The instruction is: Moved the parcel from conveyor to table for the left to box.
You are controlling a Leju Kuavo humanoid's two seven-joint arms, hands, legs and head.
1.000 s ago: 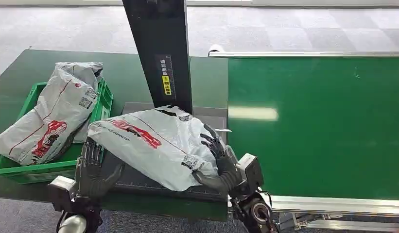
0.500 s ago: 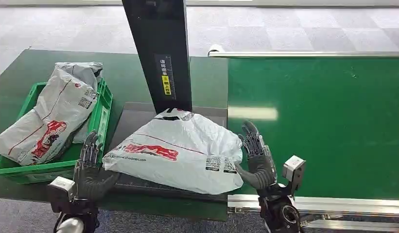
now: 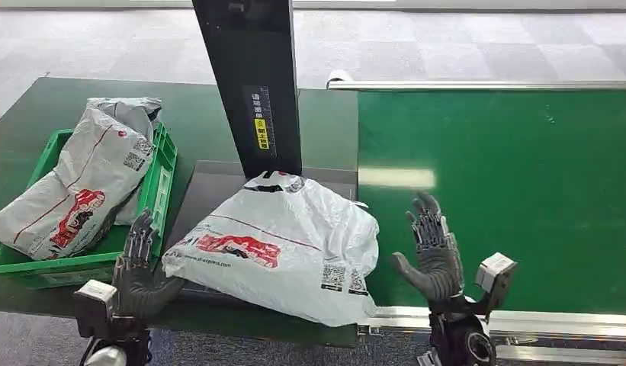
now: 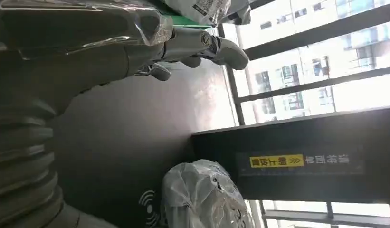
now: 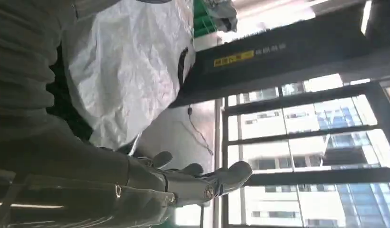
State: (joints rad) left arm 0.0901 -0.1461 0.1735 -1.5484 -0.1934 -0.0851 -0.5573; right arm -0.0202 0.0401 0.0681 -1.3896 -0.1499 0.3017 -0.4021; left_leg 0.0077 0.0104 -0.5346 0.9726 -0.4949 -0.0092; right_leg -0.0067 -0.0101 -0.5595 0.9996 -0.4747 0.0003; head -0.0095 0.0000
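**Robot hands spread, parcel lying on the dark plate**

The right robot hand [image 3: 434, 252] stands over the near edge of the bright green conveyor belt [image 3: 508, 191], its dark fingers spread and pointing away from the robot, holding nothing; it sits just beside the right end of the parcel without touching it; in the right wrist view the same right robot hand [image 5: 150, 183] has its fingers extended and apart, the white plastic of the parcel [image 5: 126, 71] close beside it. The left robot hand [image 3: 138, 267] is at the near edge of the dark green tabletop [image 3: 203, 114], fingers likewise spread and empty, between the crate and the left end of the parcel; whether its thumb touches the parcel cannot be told.

The white plastic courier parcel with red lettering and printed square codes [image 3: 283, 244] lies flat on the dark grey plate [image 3: 210, 187] at the foot of the tall black upright post [image 3: 252, 84], which carries a small yellow label; the parcel's near right corner hangs over the tabletop edge toward the belt's silver rail.

To the left, a green plastic crate [image 3: 161, 164] rests on the tabletop, holding two more white courier bags [image 3: 81, 179] with red print, piled above its rim; beyond lies grey tiled floor [image 3: 462, 42].
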